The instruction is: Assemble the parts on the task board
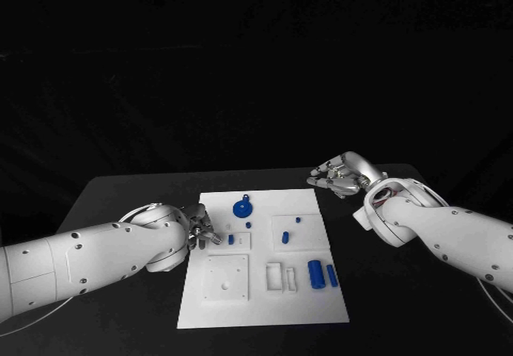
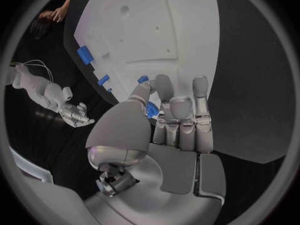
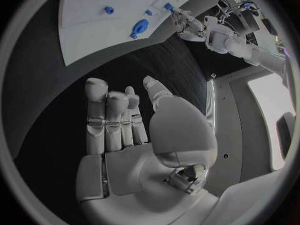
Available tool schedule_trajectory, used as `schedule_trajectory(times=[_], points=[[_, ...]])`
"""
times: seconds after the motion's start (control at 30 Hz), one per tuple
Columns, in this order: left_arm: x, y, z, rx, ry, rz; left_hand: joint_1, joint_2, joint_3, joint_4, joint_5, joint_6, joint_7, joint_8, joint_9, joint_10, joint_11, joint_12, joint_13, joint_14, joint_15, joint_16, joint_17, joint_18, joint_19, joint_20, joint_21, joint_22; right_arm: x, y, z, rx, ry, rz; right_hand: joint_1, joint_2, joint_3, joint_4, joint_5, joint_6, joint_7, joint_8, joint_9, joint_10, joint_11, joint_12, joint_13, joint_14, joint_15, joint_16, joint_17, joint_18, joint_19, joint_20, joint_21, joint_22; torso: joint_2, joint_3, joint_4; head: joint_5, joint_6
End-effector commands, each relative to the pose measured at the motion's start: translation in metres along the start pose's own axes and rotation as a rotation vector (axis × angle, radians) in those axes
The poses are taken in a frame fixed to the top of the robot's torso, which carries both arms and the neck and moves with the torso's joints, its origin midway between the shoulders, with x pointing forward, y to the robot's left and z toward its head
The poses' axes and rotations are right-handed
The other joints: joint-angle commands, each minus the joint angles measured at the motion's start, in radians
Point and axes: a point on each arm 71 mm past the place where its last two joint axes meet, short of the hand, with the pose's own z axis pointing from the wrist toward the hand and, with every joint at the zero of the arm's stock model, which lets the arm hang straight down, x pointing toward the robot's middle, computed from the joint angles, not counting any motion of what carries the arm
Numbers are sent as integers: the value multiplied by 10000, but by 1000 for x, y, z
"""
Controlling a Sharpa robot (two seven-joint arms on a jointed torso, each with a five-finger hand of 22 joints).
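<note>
Your left hand (image 1: 198,228) sits at the task board's (image 1: 267,311) left edge, its fingers (image 2: 152,101) closed beside a small blue part (image 2: 152,110). Your right hand (image 1: 340,175) hovers over the tabletop (image 1: 128,193) off the board's far right corner, fingers apart, holding nothing. Most work looks left (judging by the board): a disc-shaped part (image 1: 242,208), 2 cylinders (image 1: 316,272) and smaller pieces (image 1: 285,237) lie loose.

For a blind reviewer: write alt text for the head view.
The left hand hovers beside a small blue part at the left edge of the white task board. The right hand hovers open past the board's far right corner, holding nothing. On the board lie a round blue part and two blue cylinders.
</note>
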Motion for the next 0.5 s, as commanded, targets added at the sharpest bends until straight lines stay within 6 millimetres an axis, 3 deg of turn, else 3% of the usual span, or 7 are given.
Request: schedule_trajectory(times=[0.03, 0.5], points=[[10, 7, 1, -410, 885, -289, 86, 142, 51, -82, -32, 2004, -918, 52, 32, 244, -335, 44, 19, -2, -78, 55, 38, -12, -4, 64, 40, 212, 1, 1, 0, -97, 46, -17, 7, -39, 2, 30, 32, -59, -7, -39, -4, -61, 5, -56, -9, -47, -17, -33, -16, 101, 63, 4, -50, 603, 0, -3, 4, -15, -15], [-1, 4, 6, -817, 1548, -727, 144, 148, 32, -225, -54, 2016, -924, 56, 101, 245, -354, 115, 83, 20, -77, 179, 236, -6, -54, 55, 174, 210, 2, 1, 1, -104, 62, -4, 7, -39, 2, 30, 32, -59, -7, -39, -4, -61, 5, -56, -9, -47, -17, -33, -16, 101, 63, 4, -50, 603, 9, 2, -4, -18, -51]])
